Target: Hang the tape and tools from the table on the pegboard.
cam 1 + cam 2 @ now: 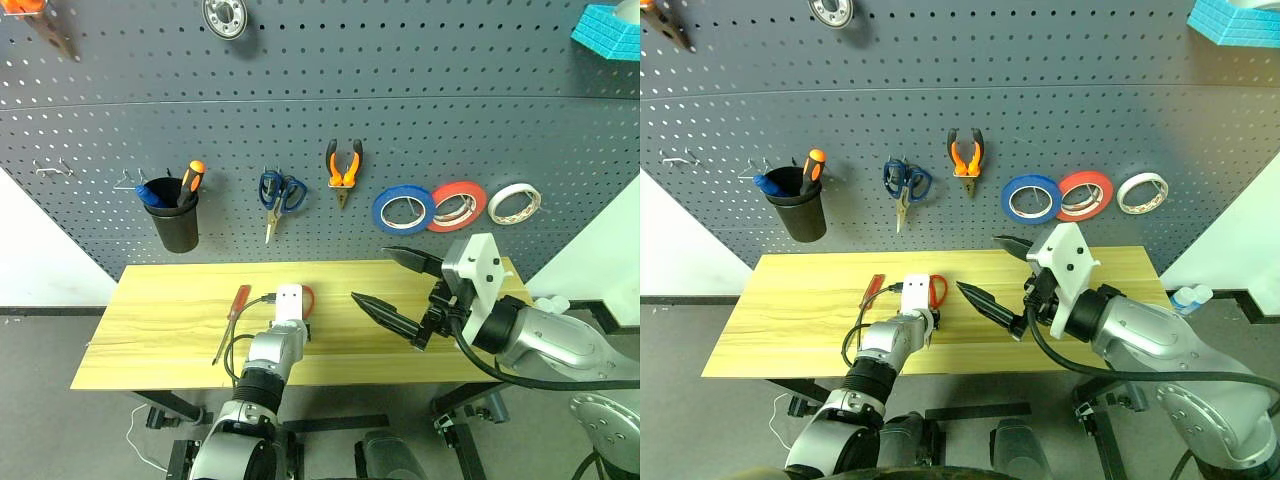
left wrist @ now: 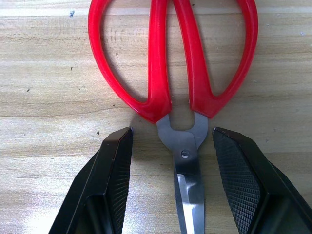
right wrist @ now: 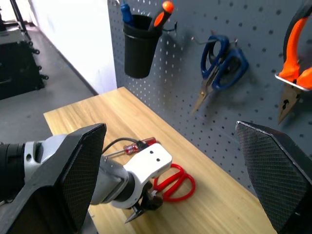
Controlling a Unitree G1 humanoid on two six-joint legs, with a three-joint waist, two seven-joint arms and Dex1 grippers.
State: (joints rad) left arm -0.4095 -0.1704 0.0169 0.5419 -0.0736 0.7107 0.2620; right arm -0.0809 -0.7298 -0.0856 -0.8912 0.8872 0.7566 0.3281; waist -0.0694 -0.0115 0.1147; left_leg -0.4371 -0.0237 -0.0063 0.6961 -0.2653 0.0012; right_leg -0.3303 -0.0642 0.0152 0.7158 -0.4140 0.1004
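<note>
two spread fingers (image 2: 114,185) of the left hand (image 2: 173,183) straddle the red-handled scissors (image 2: 173,73).

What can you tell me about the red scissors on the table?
The red scissors lie flat on the table, which looks like light wood. They have two big red loop handles that look like plastic, and shiny steel blades joined by a small rivet. The blades look closed. The left gripper hangs over them, open, one black finger on each side of the blades, not squeezing yet.
</note>
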